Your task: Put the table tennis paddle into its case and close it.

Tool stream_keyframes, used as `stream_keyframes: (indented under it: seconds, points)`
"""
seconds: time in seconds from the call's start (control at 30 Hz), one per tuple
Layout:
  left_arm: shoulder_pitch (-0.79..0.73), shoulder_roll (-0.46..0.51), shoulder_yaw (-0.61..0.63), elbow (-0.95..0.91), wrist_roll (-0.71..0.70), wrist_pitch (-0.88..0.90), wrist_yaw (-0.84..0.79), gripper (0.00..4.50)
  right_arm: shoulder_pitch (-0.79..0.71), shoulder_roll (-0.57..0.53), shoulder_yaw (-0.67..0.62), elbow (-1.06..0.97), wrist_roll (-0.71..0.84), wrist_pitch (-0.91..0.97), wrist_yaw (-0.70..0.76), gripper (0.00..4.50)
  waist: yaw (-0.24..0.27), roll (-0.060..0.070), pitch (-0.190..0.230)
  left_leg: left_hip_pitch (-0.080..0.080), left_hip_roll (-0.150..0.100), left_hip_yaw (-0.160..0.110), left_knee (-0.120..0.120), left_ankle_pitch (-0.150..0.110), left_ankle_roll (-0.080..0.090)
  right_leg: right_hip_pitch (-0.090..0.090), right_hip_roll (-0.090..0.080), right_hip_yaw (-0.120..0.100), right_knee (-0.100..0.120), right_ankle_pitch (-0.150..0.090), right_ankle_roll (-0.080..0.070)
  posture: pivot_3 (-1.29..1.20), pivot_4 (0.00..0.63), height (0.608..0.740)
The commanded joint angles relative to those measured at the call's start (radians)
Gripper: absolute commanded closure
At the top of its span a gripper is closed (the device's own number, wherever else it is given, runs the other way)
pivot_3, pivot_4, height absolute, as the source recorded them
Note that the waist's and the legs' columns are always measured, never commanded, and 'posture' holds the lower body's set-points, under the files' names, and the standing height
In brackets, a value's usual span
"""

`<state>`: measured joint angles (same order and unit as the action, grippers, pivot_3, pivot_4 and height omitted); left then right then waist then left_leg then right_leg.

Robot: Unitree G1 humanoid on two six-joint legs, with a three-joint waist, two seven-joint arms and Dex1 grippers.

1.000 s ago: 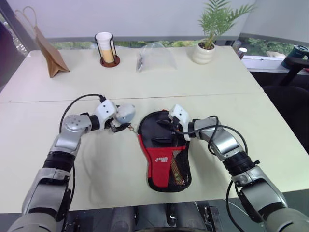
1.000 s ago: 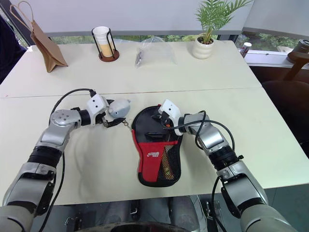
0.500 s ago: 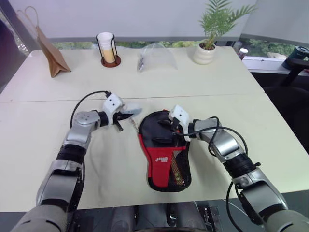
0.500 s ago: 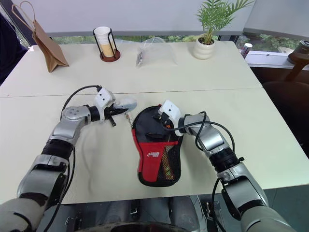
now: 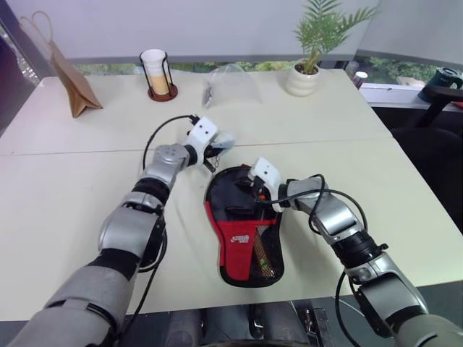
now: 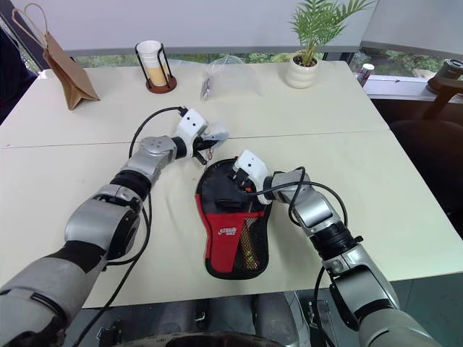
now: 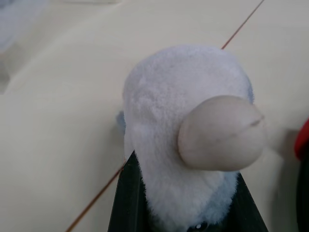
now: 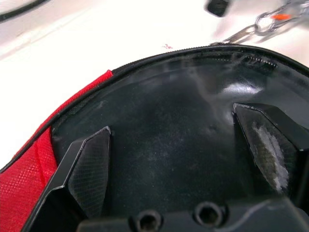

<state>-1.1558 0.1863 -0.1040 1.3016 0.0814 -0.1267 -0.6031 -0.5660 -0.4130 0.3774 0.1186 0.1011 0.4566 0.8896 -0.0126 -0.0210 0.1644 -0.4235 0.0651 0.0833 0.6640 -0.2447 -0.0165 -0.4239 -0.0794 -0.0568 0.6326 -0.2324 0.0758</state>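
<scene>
Left wrist view: my left gripper [image 7: 186, 212] pinches the case's pompom [image 7: 186, 130].
Right gripper [image 6: 237, 176]: fingers spread wide over the case [image 6: 233, 220].
Case: mid-table [image 6: 405, 188], toward its near edge.

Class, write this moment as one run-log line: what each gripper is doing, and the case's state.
left gripper: shut on pompom | right gripper: open, pressing on case | case: flat on table, paddle not visible

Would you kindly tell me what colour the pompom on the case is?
Pale grey-white, fluffy pompom; clearest in the left wrist view.
</scene>
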Motion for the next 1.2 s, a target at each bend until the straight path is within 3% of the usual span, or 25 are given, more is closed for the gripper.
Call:
stream_keyframes:
  seconds: [0.03, 0.6, 1.0, 1.2]
  points:
    - [-0.093, -0.048, 0.004, 0.017, 0.033, -0.038, 0.049, 4.38, 0.077, 0.007, 0.098, 0.031, -0.07, 0.104, -0.02, 0.0, -0.001, 0.0, 0.0, 0.0, 0.0, 0.0, 0.0, 0.0, 0.0, 0.0, 0.0, 0.0, 0.0, 0.0, 0.0, 0.0, 0.15, 0.74]
    - [-0.204, -0.26, 0.164, 0.049, -0.03, 0.005, -0.015, 4.38, 0.182, 0.023, 0.086, -0.14, -0.039, 0.3, -0.148, 0.0, 0.0, 0.001, -0.001, 0.0, 0.0, -0.001, -0.001, 0.0, 0.0, 0.0, 0.0, 0.0, 0.0, 0.0, -0.001, 0.0, 0.15, 0.74]
    - [-0.197, -0.318, 0.223, 0.045, -0.059, 0.084, -0.145, 4.38, 0.196, 0.014, 0.071, -0.161, -0.033, 0.319, -0.175, 0.0, 0.0, 0.001, -0.001, 0.0, 0.0, -0.002, -0.001, 0.0, 0.0, 0.0, 0.0, -0.001, -0.001, -0.002, -0.003, 0.0, 0.15, 0.74]
    - [-0.186, -0.296, 0.232, 0.041, -0.062, 0.135, -0.219, 1.36, 0.182, 0.004, 0.064, -0.135, -0.037, 0.301, -0.167, 0.0, 0.0, 0.002, -0.002, 0.0, 0.0, -0.002, -0.001, 0.0, 0.0, 0.0, 0.0, -0.001, -0.001, -0.002, -0.003, 0.0, 0.15, 0.74]
